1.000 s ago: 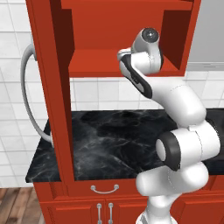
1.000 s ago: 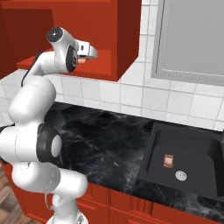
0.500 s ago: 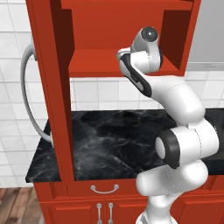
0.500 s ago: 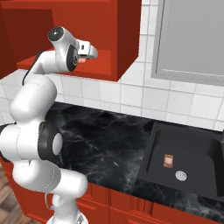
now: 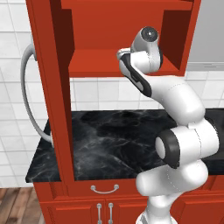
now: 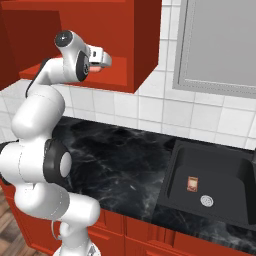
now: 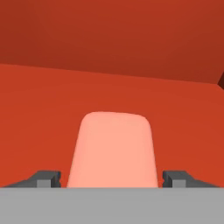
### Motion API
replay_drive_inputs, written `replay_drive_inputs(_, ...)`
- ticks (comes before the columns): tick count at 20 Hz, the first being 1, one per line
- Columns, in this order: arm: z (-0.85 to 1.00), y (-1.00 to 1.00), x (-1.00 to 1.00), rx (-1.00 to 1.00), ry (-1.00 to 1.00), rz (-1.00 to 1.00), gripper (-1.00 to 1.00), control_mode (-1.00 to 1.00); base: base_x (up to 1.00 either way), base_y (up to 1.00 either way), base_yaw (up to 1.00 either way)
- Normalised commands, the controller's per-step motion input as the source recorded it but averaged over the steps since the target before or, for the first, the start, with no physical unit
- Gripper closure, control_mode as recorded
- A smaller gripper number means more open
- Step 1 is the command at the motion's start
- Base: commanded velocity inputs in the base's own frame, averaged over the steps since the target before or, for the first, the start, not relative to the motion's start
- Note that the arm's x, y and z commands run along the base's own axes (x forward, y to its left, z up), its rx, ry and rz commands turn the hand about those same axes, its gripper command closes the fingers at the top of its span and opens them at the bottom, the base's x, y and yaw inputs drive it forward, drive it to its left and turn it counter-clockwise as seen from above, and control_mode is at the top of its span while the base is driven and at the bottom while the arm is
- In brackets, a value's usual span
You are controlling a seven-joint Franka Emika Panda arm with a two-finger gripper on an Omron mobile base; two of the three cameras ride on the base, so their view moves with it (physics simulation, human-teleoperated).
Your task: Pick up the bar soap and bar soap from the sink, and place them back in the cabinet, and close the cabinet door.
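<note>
In the hand view the salmon-pink bar soap (image 7: 113, 148) lies on the red shelf of the cabinet (image 5: 98, 61), between my gripper's fingertips (image 7: 47, 178). A thin gap shows on each side of the bar, so the gripper (image 7: 112, 179) is open around it. The right base view has the gripper (image 6: 105, 60) reaching into the cabinet's lower compartment. The brown bar soap (image 6: 192, 183) rests on the floor of the black sink (image 6: 172, 162), beside the round drain (image 6: 207, 201). The cabinet door (image 5: 48, 92) stands swung open at the left, its curved silver handle (image 5: 25, 96) facing outward.
A black marble counter (image 5: 109, 140) runs under the cabinet, with red drawer units (image 5: 105, 190) below it. A pale grey window sits above the sink. White tiles cover the wall behind.
</note>
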Motion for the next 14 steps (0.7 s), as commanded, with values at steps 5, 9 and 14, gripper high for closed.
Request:
replay_drive_inputs(5, 0.0, 0.0, 0.0, 0.0, 0.0, 0.0, -1.0, -1.0, 0.0, 0.0, 0.0)
replay_drive_inputs(9, 0.0, 0.0, 0.0, 0.0, 0.0, 0.0, -1.0, -1.0, 0.0, 0.0, 0.0)
replay_drive_inputs(14, 0.0, 0.0, -0.17, 0.0, 0.0, 0.0, -1.0, -1.0, 0.0, 0.0, 0.0)
